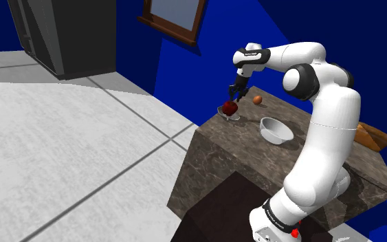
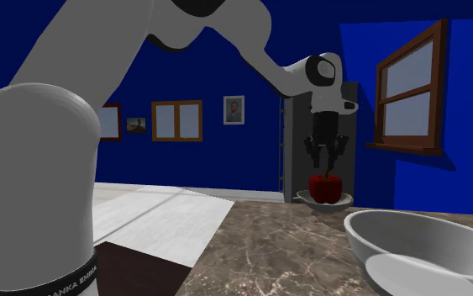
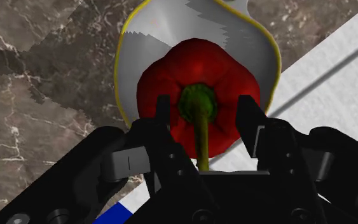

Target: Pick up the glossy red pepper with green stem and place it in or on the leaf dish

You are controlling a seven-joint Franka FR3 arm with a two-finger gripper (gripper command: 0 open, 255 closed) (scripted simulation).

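Red glossy pepper (image 3: 196, 76) with a green stem sits in the leaf dish (image 3: 171, 32), a pale grey dish with a yellow-green rim. The pepper is upright, stem pointing toward the camera in the wrist view. Gripper (image 3: 205, 105) hangs right over it, wide open and holding nothing. The two black fingers (image 3: 163, 111) stand apart on either side of the stem, and there is no clear contact with the pepper skin.

In the shoulder view the dish (image 1: 234, 117) is near the far corner of the brown marble counter (image 1: 253, 158), with the pepper (image 1: 229, 108) inside it and the gripper (image 1: 238, 89) just above. The second exterior view shows the same stack: gripper (image 2: 325, 153) pointing down with tips spread just over the pepper (image 2: 325, 187), and the dish (image 2: 303, 199) under it (only its rim peeks out).

Other things on the counter:
- a white bowl (image 1: 276, 130), well apart from the dish and nearer the stand
- a small orange ball-like thing (image 1: 257, 99), near the dish on the wall side
- a brown loaf-like thing (image 1: 372, 135) behind the arm (can't tell exactly what it is)

The room has blue walls, a wood-framed window (image 1: 174, 15), a grey tiled floor (image 1: 61, 151) and a dark cabinet (image 1: 68, 34) at the shoulder view's upper left.
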